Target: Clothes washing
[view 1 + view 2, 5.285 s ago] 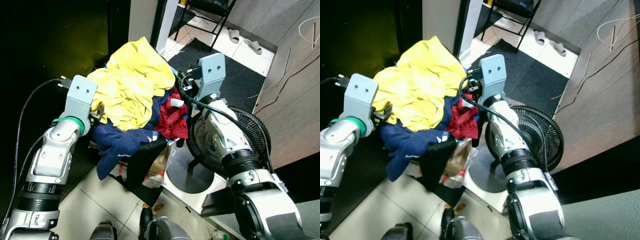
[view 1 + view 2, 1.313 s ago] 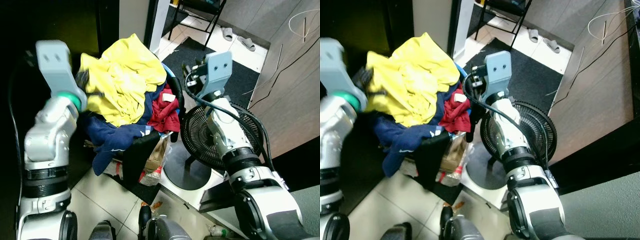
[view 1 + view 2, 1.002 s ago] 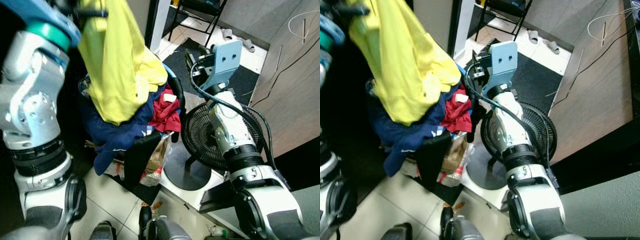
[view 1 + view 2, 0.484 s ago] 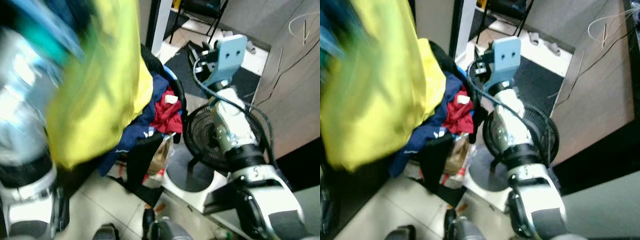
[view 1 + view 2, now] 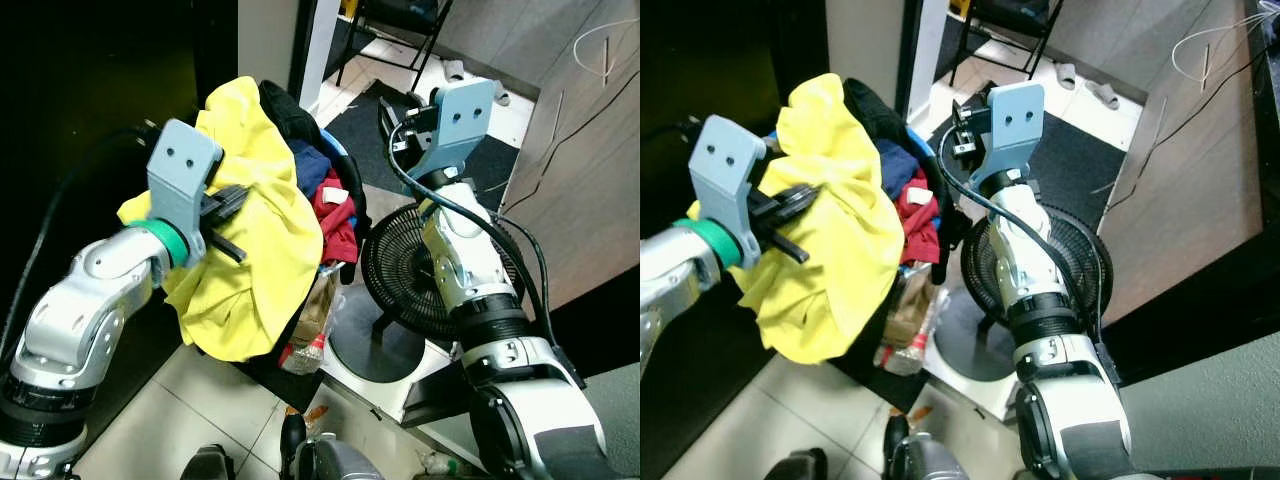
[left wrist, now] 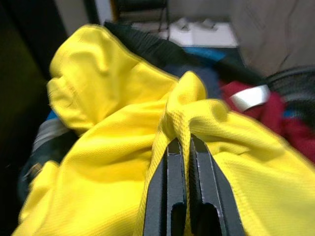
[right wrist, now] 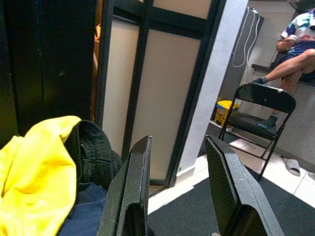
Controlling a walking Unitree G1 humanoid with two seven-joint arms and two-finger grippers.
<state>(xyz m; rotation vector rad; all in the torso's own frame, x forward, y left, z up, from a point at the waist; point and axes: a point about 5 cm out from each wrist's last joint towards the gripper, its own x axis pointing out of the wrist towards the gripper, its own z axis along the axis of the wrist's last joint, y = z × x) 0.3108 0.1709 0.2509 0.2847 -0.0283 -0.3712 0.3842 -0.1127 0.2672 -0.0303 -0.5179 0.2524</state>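
Left tool (image 6: 180, 147): fingers pressed together, clenched on a bunched fold of the yellow garment (image 5: 255, 270). The garment hangs from this tool, draped over the near side of the laundry pile (image 5: 318, 190) and trailing down toward the tiled floor (image 5: 200, 400).

Laundry pile: landmark. On top, beside the yellow garment, a black quilted item (image 7: 91, 147); below it a navy item (image 5: 312, 165); a red item (image 5: 335, 215) with a white label on the side facing the fan.

Right tool (image 7: 174, 196): fingers spread apart, holding nothing, touching nothing. It is raised beside the pile, pointing at a panelled partition (image 7: 147, 83) behind the pile.

Black floor fan (image 5: 410, 275): just beside the pile, under the right arm, on a white base.

Plastic-wrapped packet (image 5: 315, 320): at the foot of the pile, partly under the yellow garment.

Folding chair (image 7: 256, 113): well beyond the pile; a seated person's legs (image 7: 290, 64) behind it.

Dark mat (image 5: 1070, 170): on the floor past the fan.
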